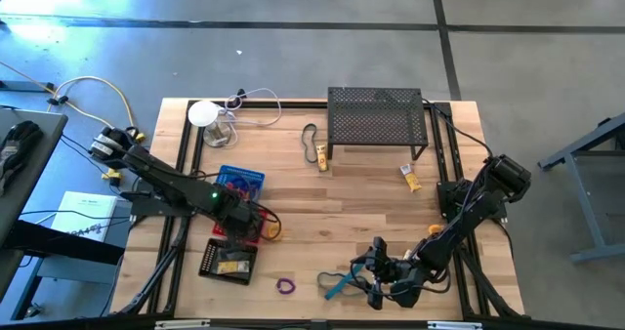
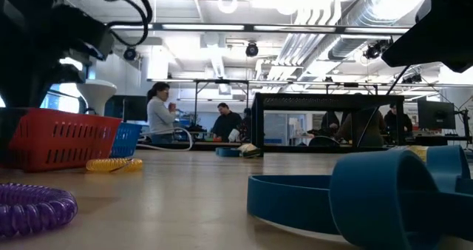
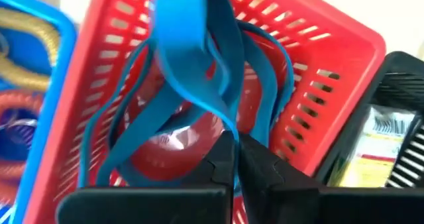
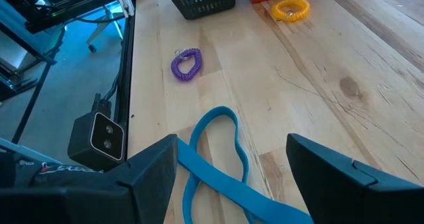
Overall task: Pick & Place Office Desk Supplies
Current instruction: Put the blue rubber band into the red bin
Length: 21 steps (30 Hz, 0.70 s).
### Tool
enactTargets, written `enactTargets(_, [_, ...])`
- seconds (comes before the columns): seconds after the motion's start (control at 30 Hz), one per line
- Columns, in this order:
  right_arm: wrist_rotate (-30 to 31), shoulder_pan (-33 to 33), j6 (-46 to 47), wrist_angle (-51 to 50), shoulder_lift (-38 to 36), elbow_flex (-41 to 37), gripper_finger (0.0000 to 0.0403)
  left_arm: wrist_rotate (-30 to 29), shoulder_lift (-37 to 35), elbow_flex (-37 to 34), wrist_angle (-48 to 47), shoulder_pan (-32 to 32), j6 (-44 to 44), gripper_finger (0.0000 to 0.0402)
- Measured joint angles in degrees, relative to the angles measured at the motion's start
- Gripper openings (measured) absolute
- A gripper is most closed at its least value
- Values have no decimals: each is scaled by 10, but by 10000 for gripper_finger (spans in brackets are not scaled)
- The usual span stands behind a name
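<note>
High view: left gripper (image 1: pixel 246 216) positioned over red basket (image 1: pixel 237 228) at worktop's left-middle, between blue basket (image 1: pixel 240 181) and black basket (image 1: pixel 229 260). Right gripper (image 1: pixel 375 273) placed near front edge over blue loop (image 1: pixel 337 285); purple ring (image 1: pixel 285 286) beside it.

Left wrist view: fingers (image 3: pixel 262 166) clenched on blue band (image 3: pixel 199 58), hung above red basket.

Right wrist view: jaws spread wide, blue loop lying between, not grasped; orange ring (image 4: pixel 290 9) seen farther off.

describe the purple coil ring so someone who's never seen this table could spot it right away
Start at the black mesh shelf at the table's far edge, then look across to the near edge, between the small black basket and the right hand. The purple coil ring lies alone there on bare wood. It is small, spiralled and purple, unlike the flat blue elastic loop next to it.
</note>
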Motion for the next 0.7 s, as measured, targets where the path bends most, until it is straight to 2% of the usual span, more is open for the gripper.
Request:
enactTargets(0.33, [0,-1,-2,0,0,0,270,-23,0,-23,22,14,38,11])
enactTargets(0.7, [0,-1,-1,-1,0,0,270,-27,0,-23,22,13,10,133])
